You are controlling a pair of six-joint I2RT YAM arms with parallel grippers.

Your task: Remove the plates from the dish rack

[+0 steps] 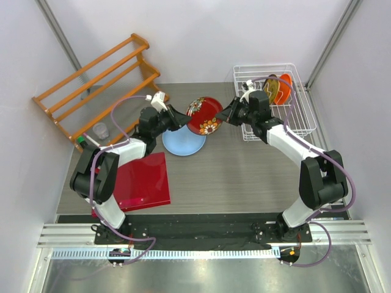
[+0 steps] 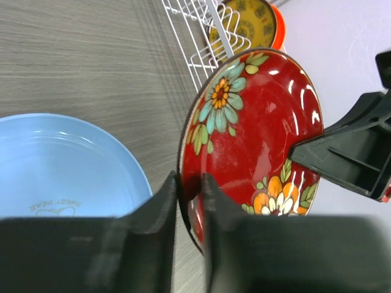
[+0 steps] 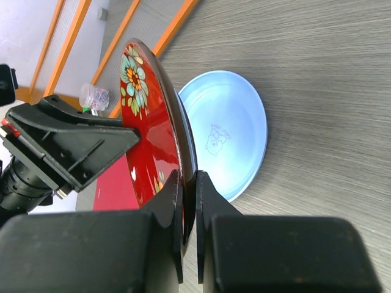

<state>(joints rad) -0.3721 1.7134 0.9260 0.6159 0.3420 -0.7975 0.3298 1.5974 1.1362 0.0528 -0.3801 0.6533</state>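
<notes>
The dark red floral plate [image 1: 204, 115] [image 2: 256, 128] [image 3: 146, 134] hangs on edge above the table between both arms. My left gripper [image 1: 183, 116] [image 2: 189, 183] is shut on its left rim, one finger on each face. From the other side my right gripper [image 1: 229, 113] [image 3: 189, 183] is shut on the opposite rim. The light blue plate [image 1: 183, 143] [image 2: 61, 165] [image 3: 232, 128] lies flat on the table just below. A yellow patterned plate [image 1: 271, 88] [image 2: 247, 21] and an orange plate [image 1: 285, 86] [image 2: 280, 30] stand upright in the white wire dish rack [image 1: 302, 122] [image 2: 195, 36].
An orange wooden slatted rack [image 1: 98, 79] stands at the back left. A flat red square board [image 1: 143, 180] [image 3: 116, 189] lies at the front left. A small clear cup [image 1: 101, 130] [image 3: 95, 94] sits beside the wooden rack.
</notes>
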